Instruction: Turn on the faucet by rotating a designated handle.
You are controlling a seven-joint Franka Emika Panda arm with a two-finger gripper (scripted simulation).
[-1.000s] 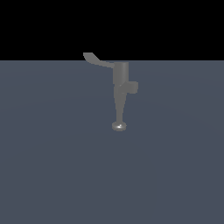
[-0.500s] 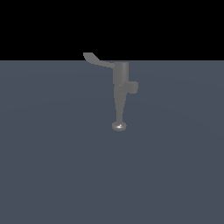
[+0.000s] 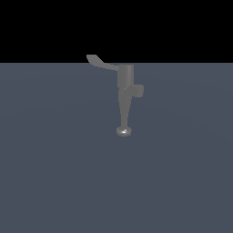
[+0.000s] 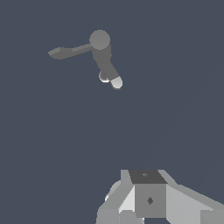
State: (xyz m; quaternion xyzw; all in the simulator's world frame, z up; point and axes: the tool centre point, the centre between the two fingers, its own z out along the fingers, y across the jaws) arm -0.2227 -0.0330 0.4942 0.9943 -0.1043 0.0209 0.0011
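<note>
The grey faucet (image 3: 125, 84) stands upright on the dark floor in the exterior view, with its tapered stem ending in a shiny disc (image 3: 124, 131) and a short stub (image 3: 138, 90) on the exterior view's right. Its thin curved handle (image 3: 102, 63) projects toward the exterior view's left from the cylindrical top. The wrist view looks down on the faucet (image 4: 100, 43) and the handle (image 4: 65, 51). My gripper (image 4: 146, 177) shows only in the wrist view, well apart from the faucet and touching nothing. Whether its jaws are open or shut does not show.
A flat dark grey-blue floor (image 3: 54, 173) surrounds the faucet. Beyond its far edge there is only black background. No other object is in view.
</note>
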